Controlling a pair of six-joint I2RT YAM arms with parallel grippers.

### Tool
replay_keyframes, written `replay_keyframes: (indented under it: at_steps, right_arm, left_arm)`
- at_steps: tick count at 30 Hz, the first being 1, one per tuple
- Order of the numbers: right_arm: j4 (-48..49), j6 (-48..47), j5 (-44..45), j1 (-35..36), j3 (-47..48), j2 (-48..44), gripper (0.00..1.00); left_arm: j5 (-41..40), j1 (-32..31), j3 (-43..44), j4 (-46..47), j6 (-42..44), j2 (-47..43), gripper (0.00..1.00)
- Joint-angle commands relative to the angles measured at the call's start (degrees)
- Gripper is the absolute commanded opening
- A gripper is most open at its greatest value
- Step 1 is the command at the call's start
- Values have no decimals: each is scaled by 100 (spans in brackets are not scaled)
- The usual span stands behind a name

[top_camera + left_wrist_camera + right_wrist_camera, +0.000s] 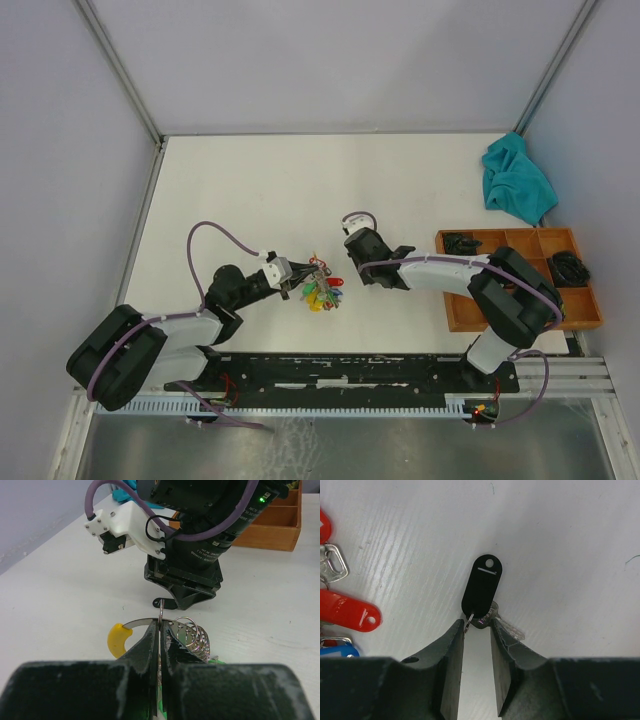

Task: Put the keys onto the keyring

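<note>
My left gripper is shut on the silvery keyring, holding it well above the table. A yellow tag and several small rings hang on it. From above, the keyring shows as a bunch of red, yellow, green and blue tags at the left gripper. My right gripper points down at the table with its jaws open. A key with a black tag lies flat just beyond its fingertips, its small ring touching the left one. The right gripper stands close to the right of the keyring.
A wooden compartment tray with dark items sits at the right edge. A teal cloth lies at the back right. Red tags and a blue tag of the bunch lie left of the right gripper.
</note>
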Motion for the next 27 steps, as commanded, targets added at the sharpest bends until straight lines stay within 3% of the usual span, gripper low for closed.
replay_keyframes:
  at_steps: [1, 15, 27]
  right_arm:
    - [242, 345, 20, -31, 141, -10, 37]
    - [317, 813, 145, -66, 140, 14, 34]
    - [285, 875, 376, -106, 74, -41, 24]
  left_arm:
    - [-29, -23, 47, 468, -128, -20, 3]
    - [-1, -24, 64, 439, -139, -20, 3]
    - [8, -24, 64, 411, -136, -35, 3]
